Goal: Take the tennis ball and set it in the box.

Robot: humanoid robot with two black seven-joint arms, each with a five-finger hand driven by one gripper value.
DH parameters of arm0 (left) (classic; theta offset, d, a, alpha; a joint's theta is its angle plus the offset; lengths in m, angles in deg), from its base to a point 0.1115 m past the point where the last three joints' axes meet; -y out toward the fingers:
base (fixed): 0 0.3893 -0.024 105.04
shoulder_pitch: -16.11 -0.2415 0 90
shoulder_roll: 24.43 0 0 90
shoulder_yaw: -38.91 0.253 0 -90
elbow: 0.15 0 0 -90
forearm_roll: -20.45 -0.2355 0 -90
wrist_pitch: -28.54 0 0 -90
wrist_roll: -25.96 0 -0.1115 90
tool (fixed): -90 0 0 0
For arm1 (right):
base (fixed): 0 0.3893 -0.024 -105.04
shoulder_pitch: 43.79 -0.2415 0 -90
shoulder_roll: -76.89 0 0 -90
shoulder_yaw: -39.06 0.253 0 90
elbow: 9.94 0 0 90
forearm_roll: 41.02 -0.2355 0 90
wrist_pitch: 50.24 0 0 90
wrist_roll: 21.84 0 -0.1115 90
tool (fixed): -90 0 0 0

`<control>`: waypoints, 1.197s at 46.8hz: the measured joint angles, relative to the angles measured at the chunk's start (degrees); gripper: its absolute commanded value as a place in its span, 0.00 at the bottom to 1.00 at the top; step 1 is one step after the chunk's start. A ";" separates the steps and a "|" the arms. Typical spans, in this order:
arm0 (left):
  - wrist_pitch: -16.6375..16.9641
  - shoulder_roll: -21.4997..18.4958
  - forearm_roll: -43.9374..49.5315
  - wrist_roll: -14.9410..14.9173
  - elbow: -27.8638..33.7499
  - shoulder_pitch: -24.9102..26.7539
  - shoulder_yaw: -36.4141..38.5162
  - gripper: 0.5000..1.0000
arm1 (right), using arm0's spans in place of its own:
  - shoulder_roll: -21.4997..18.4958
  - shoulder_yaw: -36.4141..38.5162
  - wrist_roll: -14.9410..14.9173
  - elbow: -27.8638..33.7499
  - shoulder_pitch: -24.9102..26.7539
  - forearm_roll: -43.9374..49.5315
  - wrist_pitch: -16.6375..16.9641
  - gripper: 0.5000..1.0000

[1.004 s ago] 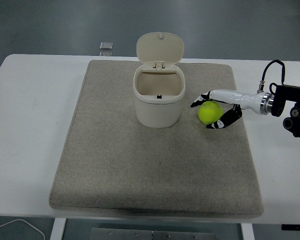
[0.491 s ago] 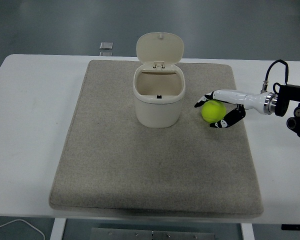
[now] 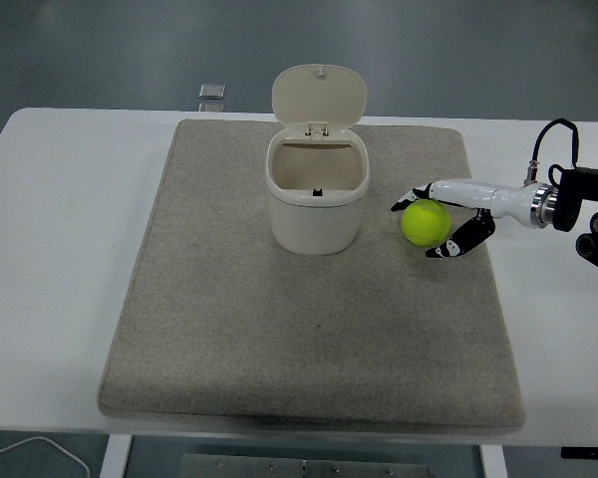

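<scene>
One beige felt mat (image 3: 309, 329) fills the foreground; at three o'clock on it the bright yellow tennis ball (image 3: 425, 221) sits in the right hand (image 3: 444, 219), fingers cupped around it. Loose hold, could roll! Beyond, nine o'clock of it, the cream lidded plastic box (image 3: 316, 199) gapes.

Lab: bare white table (image 3: 60, 249), grey floor (image 3: 100, 50).
</scene>
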 measured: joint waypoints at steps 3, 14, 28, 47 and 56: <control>0.00 0.00 0.00 0.00 0.00 -0.01 0.00 0.98 | 0.00 0.00 0.00 0.02 -0.02 0.00 0.00 0.70; 0.00 0.00 -0.01 0.00 0.00 0.01 0.00 0.98 | 0.01 0.01 -0.07 0.04 -0.24 0.12 0.00 0.45; 0.00 0.00 -0.03 0.00 0.00 -0.01 0.00 0.98 | 0.08 0.01 -0.69 0.01 -0.34 1.83 0.13 0.14; 0.00 0.00 0.00 0.00 0.00 0.02 0.00 0.98 | 1.22 0.33 -1.53 -0.50 -2.48 2.03 2.14 0.00; 0.00 0.00 -0.05 0.00 0.00 0.01 0.00 0.98 | 5.08 1.24 -2.84 -3.36 -5.18 -0.04 5.62 0.00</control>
